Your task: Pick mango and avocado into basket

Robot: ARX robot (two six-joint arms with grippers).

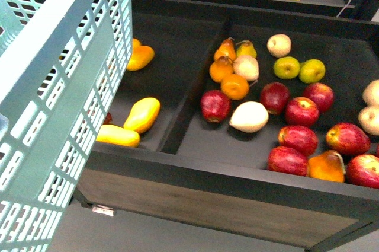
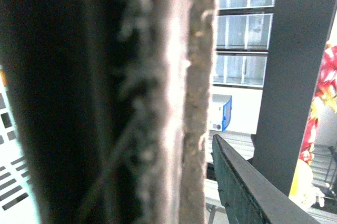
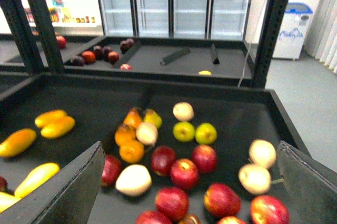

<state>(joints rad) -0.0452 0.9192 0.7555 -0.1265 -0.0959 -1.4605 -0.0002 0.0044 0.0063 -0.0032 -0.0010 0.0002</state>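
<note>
The pale teal basket (image 1: 53, 104) hangs tilted at the left, in front of the dark fruit bin. My left gripper (image 2: 202, 192) is shut on its brown-grey handle (image 2: 184, 103), which fills the blurred left wrist view. Five yellow-orange mangoes lie in the bin's left compartment: one (image 1: 142, 114) beside the basket, two behind it, two (image 1: 140, 57) further back. They also show in the right wrist view (image 3: 36, 178). My right gripper (image 3: 184, 192) is open and empty, above the red apples. No avocado is in view.
A divider (image 1: 189, 95) splits the bin. The right compartment holds red apples (image 1: 302, 111), green apples (image 1: 286, 67), oranges (image 1: 235, 86), pears (image 1: 225, 48) and pale fruits (image 1: 249, 117). The bin's front wall (image 1: 237, 181) is raised. A second bin (image 3: 174, 63) stands behind.
</note>
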